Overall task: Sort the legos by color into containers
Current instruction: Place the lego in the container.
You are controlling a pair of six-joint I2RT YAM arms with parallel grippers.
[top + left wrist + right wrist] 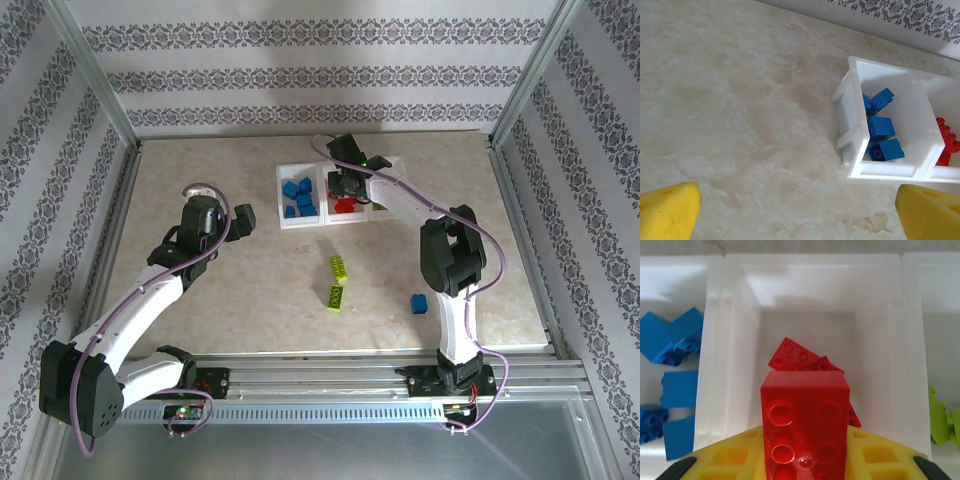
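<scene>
A white tray (300,225) (850,125) (710,340) of three joined square compartments sits on a marbled table (200,300). The right gripper (345,185) (805,462) hangs over the tray's middle compartment, its yellow fingers (730,460) clamped on a red brick (805,410). The brick's long axis points from the gripper toward the tray's far wall, and its face with round marks is turned to the wrist camera. Below it, other red bricks (795,355) lie in the middle compartment. Blue bricks (298,197) (882,127) fill the tray's left compartment, and lime green pieces (940,420) sit in its right one. The left gripper (240,220) (800,215) waits left of the tray, spread wide and holding nothing. On the near side of the tray, two lime green bricks (338,280) lie almost end to end, their long axes pointing roughly toward it, and a loose blue brick (419,302) lies to their right.
</scene>
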